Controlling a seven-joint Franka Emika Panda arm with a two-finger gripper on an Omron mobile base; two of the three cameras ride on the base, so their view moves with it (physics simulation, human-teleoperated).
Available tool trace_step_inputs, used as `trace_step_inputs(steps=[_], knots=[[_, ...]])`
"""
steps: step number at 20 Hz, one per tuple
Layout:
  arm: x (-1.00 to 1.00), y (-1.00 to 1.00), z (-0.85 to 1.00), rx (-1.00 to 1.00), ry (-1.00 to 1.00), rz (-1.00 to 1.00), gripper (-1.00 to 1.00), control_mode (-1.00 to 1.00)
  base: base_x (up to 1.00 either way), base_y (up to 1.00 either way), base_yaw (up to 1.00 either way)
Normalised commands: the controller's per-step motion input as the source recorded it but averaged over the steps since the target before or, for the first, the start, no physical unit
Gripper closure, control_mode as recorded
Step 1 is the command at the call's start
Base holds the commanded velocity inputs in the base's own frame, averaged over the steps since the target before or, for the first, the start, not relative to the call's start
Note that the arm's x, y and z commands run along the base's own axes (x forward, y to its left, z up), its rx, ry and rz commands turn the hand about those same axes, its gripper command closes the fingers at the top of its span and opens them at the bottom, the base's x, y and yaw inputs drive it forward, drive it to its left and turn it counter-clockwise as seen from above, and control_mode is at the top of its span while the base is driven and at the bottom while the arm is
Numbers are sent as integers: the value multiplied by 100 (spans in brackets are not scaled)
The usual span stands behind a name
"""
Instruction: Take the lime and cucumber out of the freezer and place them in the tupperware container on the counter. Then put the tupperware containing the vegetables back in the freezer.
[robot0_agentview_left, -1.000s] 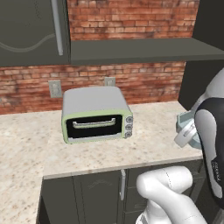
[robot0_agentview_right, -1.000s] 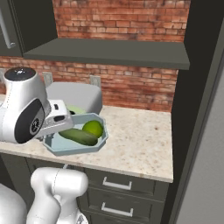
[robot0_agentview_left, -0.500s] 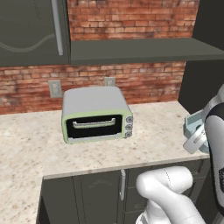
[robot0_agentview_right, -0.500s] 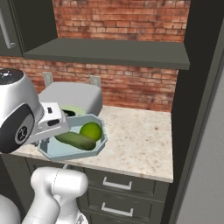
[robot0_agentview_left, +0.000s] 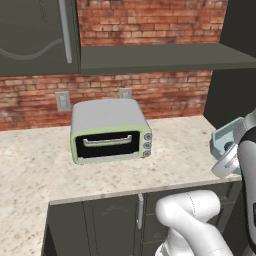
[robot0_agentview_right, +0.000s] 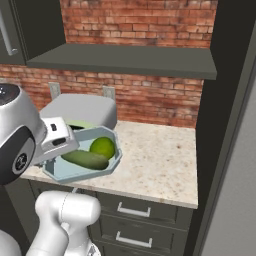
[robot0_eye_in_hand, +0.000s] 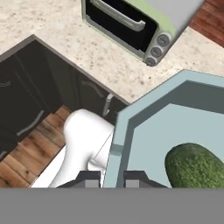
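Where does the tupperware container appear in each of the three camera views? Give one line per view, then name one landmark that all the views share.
Left base view: tupperware container at the right edge, partly behind the arm.
Right base view: container at left centre, holding cucumber and lime.
Hand view: its rim sits between the end effector fingertips, lower right.
Shared landmark: toaster oven.

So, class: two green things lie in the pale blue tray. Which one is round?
The lime, bright yellow-green and ball-shaped, at the back of the tupperware container. The cucumber in front of it is darker, long and tapered.
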Motion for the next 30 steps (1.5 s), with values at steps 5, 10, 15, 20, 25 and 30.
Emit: trace_step_inputs(steps=[5, 10, 15, 20, 25, 30], knots=[[-11, -21, 19, -8, 0, 13, 100, -100, 0, 0, 0], [-12, -25, 23, -12, 0, 9, 100, -100, 0, 0, 0], [0, -19, 3, -24, 0, 14, 100, -100, 0, 0, 0], [4, -25, 0, -19, 0, 19, 100, -100, 0, 0, 0], [4, -23, 0, -8, -5, 23, 100, -100, 0, 0, 0], [13, -2, 0, -10, 0, 28, 100, -100, 0, 0, 0]])
